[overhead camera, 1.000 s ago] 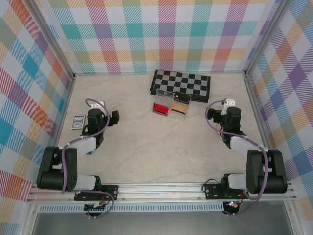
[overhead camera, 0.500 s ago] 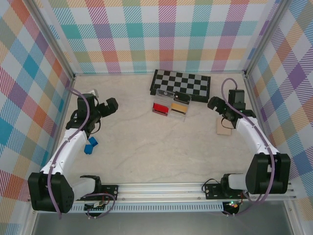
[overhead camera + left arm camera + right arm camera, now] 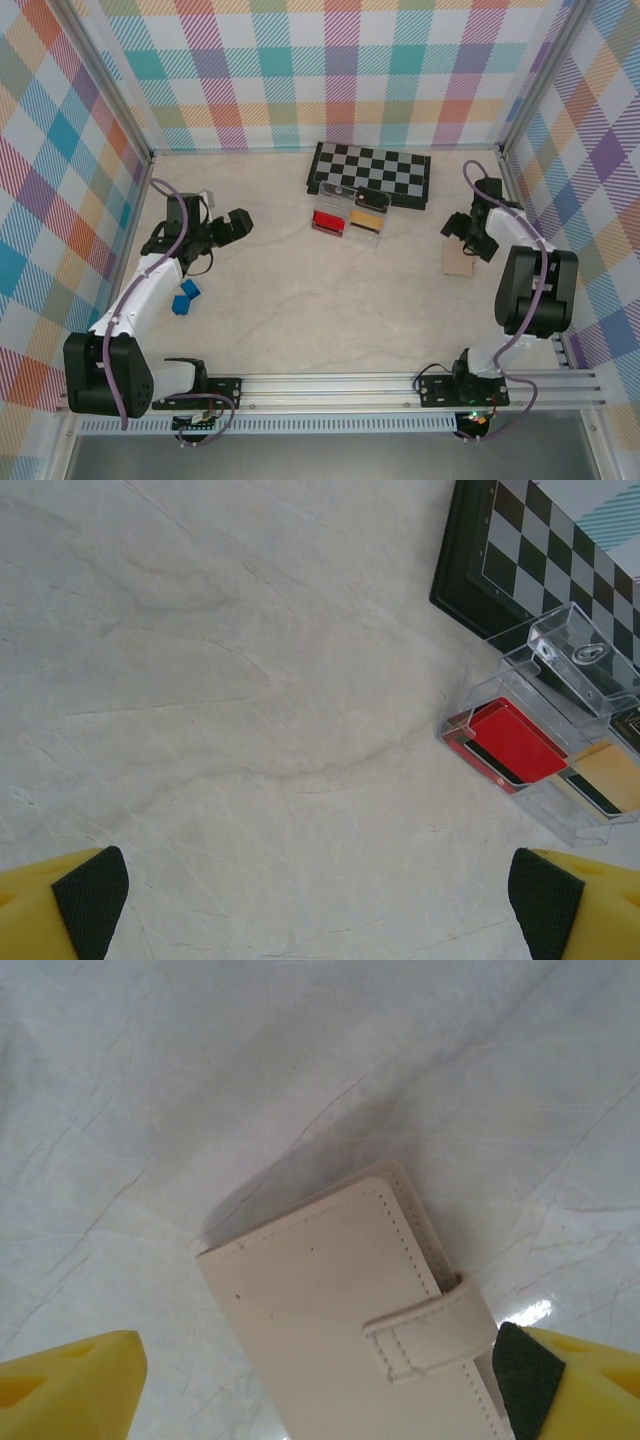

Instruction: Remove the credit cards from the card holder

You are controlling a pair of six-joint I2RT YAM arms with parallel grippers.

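Note:
The card holder [image 3: 340, 1310] is a pale tan folding wallet. It lies flat and closed on the table, with its tab [image 3: 430, 1338] fastened across the edge. In the top view the card holder [image 3: 458, 261] sits at the right side. My right gripper [image 3: 318, 1390] hovers just over it, open, with one yellow finger on either side. The right fingertip [image 3: 528, 1372] is close beside the tab. The credit cards are in the clear plastic tray. My left gripper [image 3: 238, 223] is open over bare table at the left, holding nothing; its pads [image 3: 92, 895] frame the marble surface.
A clear plastic tray [image 3: 350, 213] with red and tan contents stands at the back centre, in front of a chessboard [image 3: 370, 172]. The tray [image 3: 560, 750] also appears at the right of the left wrist view. Small blue pieces [image 3: 185, 298] lie under the left arm. Metal rails edge the table.
Both arms have unfolded from their rest poses. The left gripper rose and turned, uncovering more of the blue pieces. The right gripper reached out and settled over the card holder.

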